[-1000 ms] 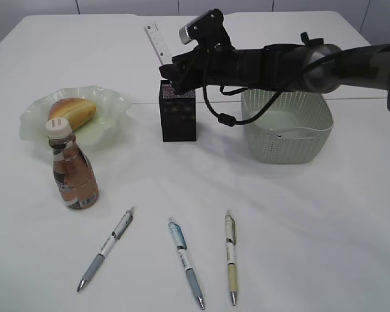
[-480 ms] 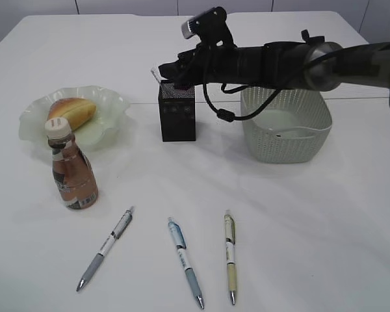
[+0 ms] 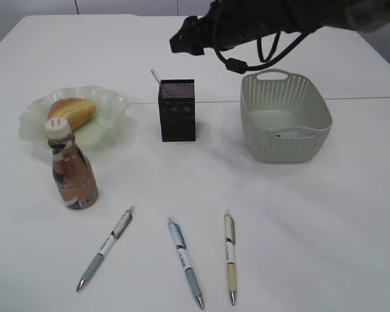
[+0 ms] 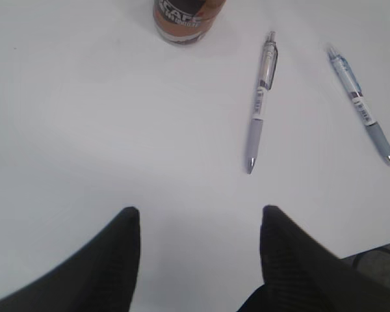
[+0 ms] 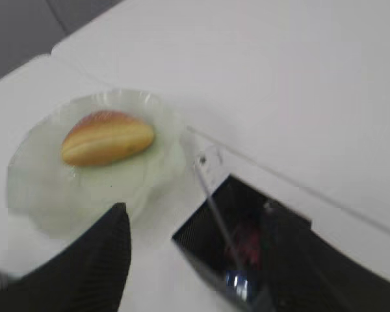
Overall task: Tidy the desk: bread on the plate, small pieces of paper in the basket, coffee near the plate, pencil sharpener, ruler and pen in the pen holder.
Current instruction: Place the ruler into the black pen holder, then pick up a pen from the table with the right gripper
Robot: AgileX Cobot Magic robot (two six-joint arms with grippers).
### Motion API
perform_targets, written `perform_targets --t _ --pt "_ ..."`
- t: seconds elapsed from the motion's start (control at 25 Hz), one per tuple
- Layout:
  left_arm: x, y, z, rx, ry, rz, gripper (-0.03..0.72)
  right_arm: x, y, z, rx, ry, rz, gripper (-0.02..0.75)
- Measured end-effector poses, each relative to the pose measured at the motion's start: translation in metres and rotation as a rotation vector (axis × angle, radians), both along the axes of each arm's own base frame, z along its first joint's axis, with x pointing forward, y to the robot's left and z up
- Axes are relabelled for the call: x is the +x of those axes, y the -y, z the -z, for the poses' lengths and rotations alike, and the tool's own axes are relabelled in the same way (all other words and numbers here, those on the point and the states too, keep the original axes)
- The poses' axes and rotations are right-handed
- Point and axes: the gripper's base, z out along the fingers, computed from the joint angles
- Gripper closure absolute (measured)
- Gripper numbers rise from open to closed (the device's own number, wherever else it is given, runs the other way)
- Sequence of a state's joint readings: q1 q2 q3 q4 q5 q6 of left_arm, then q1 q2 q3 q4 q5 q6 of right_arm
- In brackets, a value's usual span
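Clear plastic ruler (image 3: 155,76) now sits inside the black mesh pen holder (image 3: 178,110), only its tip poking out at the back-left corner. A sec ago I had it pinched above the holder, so that item's done. My right gripper (image 3: 182,40) has let go and pulled up and away; in the right wrist view the fingers are spread w/ nothing between them, ruler (image 5: 211,188) leaning in the holder (image 5: 247,244) below.

Golden bread roll (image 3: 71,112) on the pale green wavy glass plate (image 3: 110,102), brown coffee bottle w/ cream cap (image 3: 70,172) just beside the plate: both look ok.

Left: three pens on the white table (image 3: 312,227), namely grey-grip pen (image 3: 105,249), blue pen (image 3: 185,261), olive pen (image 3: 230,256), all well apart from the holder.

Left gripper (image 4: 198,260) hangs open over bare table near the grey pen (image 4: 260,101), empty. Prob next grab imo.

Pale green plastic basket (image 3: 286,117): contents too unclear to call.
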State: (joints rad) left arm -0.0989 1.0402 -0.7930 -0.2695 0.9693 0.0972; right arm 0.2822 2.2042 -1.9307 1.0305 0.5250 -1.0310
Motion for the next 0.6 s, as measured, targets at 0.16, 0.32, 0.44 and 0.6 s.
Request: perform_targets --t 0.16,0.32,0.44,0.6 --pt "0.0 0.0 0.0 0.006 -0.002 0.001 0.256 -0.026 0.006 -0.009 -0.171 -0.233 0.008 0.279" --pt "0.0 -0.001 0.0 0.01 -0.001 0.002 0.256 -0.054 0.006 -0.028 -0.289 -0.399 0.116 0.279" --pt "0.0 -0.001 0.0 0.01 -0.001 0.002 0.256 -0.077 -0.005 -0.041 -0.354 -0.463 0.126 0.279" --pt "0.0 -0.001 0.0 0.012 -0.001 0.002 0.256 -0.102 -0.019 -0.041 -0.486 -0.582 0.17 0.279"
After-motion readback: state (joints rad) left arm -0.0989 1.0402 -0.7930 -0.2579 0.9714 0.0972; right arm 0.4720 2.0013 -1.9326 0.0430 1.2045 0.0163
